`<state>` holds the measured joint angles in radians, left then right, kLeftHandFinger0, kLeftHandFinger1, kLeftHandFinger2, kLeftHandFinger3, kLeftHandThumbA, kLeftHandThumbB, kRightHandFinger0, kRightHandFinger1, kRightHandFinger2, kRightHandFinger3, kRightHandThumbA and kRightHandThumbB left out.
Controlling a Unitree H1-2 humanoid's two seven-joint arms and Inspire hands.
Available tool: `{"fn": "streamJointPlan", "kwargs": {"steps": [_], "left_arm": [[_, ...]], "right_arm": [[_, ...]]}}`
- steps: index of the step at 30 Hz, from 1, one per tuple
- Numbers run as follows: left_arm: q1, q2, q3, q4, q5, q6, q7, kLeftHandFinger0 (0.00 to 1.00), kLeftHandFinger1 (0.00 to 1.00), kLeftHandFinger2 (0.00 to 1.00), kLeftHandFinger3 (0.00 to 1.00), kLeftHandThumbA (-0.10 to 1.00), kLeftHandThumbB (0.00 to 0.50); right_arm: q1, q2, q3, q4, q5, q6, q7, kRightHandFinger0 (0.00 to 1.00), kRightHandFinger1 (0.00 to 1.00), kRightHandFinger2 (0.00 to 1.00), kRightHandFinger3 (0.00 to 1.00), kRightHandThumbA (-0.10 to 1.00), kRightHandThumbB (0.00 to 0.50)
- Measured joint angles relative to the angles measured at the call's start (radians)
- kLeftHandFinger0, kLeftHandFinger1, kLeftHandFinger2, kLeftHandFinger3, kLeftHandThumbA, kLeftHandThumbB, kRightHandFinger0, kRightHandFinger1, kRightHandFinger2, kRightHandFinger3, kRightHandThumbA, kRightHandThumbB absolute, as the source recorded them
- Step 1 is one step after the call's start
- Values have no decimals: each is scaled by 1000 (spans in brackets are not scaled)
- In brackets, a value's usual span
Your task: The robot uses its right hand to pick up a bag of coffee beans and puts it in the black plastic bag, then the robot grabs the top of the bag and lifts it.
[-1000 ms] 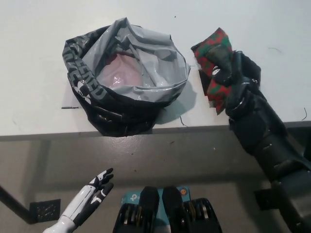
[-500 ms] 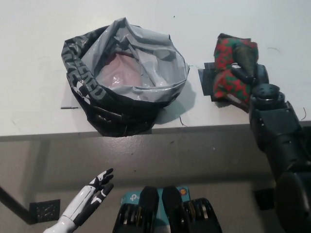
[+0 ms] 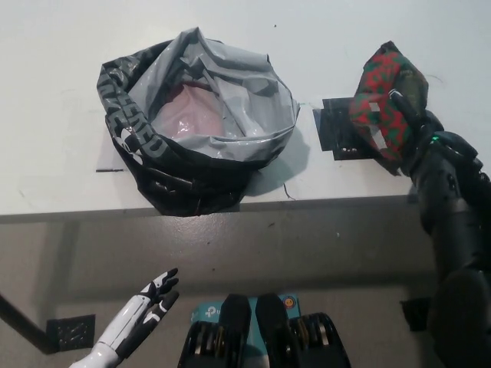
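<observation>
White table (image 3: pixel 54 100) across the upper picture, front edge running nine to three. Black plastic bag (image 3: pixel 196 123) standing open at eleven o'clock of centre, rim rolled outward, grey lining showing, mouth facing up; white lettering along the left rim, not legible. Black right hand (image 3: pixel 418 134) at two o'clock, closed around a bag of coffee beans (image 3: pixel 383 100), red and green patterned, long axis tilted from five up toward eleven, held just above a dark mat (image 3: pixel 337 126) on the table, well to the right of the black plastic bag. No print readable on it. White left hand (image 3: pixel 157 295) resting at seven o'clock below the table edge, fingers spread, holding nothing.
</observation>
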<state>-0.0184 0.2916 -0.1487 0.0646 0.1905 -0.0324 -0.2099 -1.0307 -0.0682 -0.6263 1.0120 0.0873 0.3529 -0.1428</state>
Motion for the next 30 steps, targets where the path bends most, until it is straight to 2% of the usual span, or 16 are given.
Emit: {"fn": "streamJointPlan", "kwargs": {"steps": [1, 2, 3, 4, 8, 9, 10, 11, 12, 14, 17, 23, 26, 27, 29, 30], "left_arm": [[0, 0, 0, 1, 0, 0, 0, 1000, 1000, 1000, 1000, 1000, 129], [0, 0, 0, 1, 0, 0, 0, 1000, 1000, 1000, 1000, 1000, 135], [0, 0, 0, 2, 0, 0, 0, 1000, 1000, 1000, 1000, 1000, 135], [0, 0, 0, 3, 0, 0, 0, 1000, 1000, 1000, 1000, 1000, 131], [0, 0, 0, 6, 0, 0, 0, 1000, 1000, 1000, 1000, 1000, 132], [0, 0, 0, 6, 0, 0, 0, 1000, 1000, 1000, 1000, 1000, 134], [0, 0, 0, 6, 0, 0, 0, 1000, 1000, 1000, 1000, 1000, 134], [0, 0, 0, 7, 0, 0, 0, 1000, 1000, 1000, 1000, 1000, 133], [0, 0, 0, 7, 0, 0, 0, 1000, 1000, 1000, 1000, 1000, 135], [0, 0, 0, 7, 0, 0, 0, 1000, 1000, 1000, 1000, 1000, 135], [0, 0, 0, 7, 1, 0, 0, 1000, 1000, 1000, 1000, 1000, 136], [-1, 0, -1, 7, 1, 0, 0, 1000, 1000, 1000, 1000, 1000, 143], [-1, 0, -1, 7, 1, 0, 0, 1000, 1000, 1000, 1000, 1000, 125], [-1, 0, -1, 7, 1, 0, 0, 1000, 1000, 1000, 1000, 1000, 116], [-1, 0, -1, 7, 2, 0, 0, 1000, 1000, 1000, 1000, 1000, 133], [-1, 0, -1, 7, 3, -1, 0, 1000, 1000, 1000, 1000, 1000, 133]], "right_arm": [[3, 5, -5, -12, 23, 9, 2, 0, 311, 738, 1000, -100, 128], [4, 6, -6, -14, 28, 10, 2, 54, 401, 801, 1000, -100, 213], [7, 10, -9, -27, 46, 18, 4, 54, 401, 801, 1000, -100, 213], [10, 15, -10, -39, 64, 24, 5, 2, 320, 745, 1000, -100, 133], [16, 36, -7, -102, 133, 51, 7, 0, 256, 671, 1000, -100, 153], [16, 40, -3, -118, 147, 55, 7, 0, 245, 675, 1000, -100, 128], [16, 45, 7, -154, 176, 65, 7, 0, 245, 680, 1000, -100, 131], [16, 47, 13, -170, 188, 69, 7, 0, 289, 712, 1000, -100, 153], [16, 49, 23, -189, 201, 72, 7, 0, 254, 693, 1000, -100, 141], [14, 54, 50, -235, 238, 82, 7, 0, 251, 692, 1000, -100, 142], [6, 57, 92, -291, 291, 93, 7, 0, 233, 672, 1000, -100, 119], [-35, 57, 175, -362, 384, 110, 7, 0, 240, 686, 1000, -100, 131], [-68, 57, 222, -394, 434, 117, 6, 0, 214, 649, 1000, -100, 99], [-80, 57, 238, -402, 448, 118, 7, 0, 215, 639, 1000, -100, 105], [-96, 57, 259, -415, 465, 118, 8, 0, 269, 663, 963, -100, 125], [-119, 57, 289, -425, 483, 119, 14, 0, 279, 669, 1000, -100, 122]]}}
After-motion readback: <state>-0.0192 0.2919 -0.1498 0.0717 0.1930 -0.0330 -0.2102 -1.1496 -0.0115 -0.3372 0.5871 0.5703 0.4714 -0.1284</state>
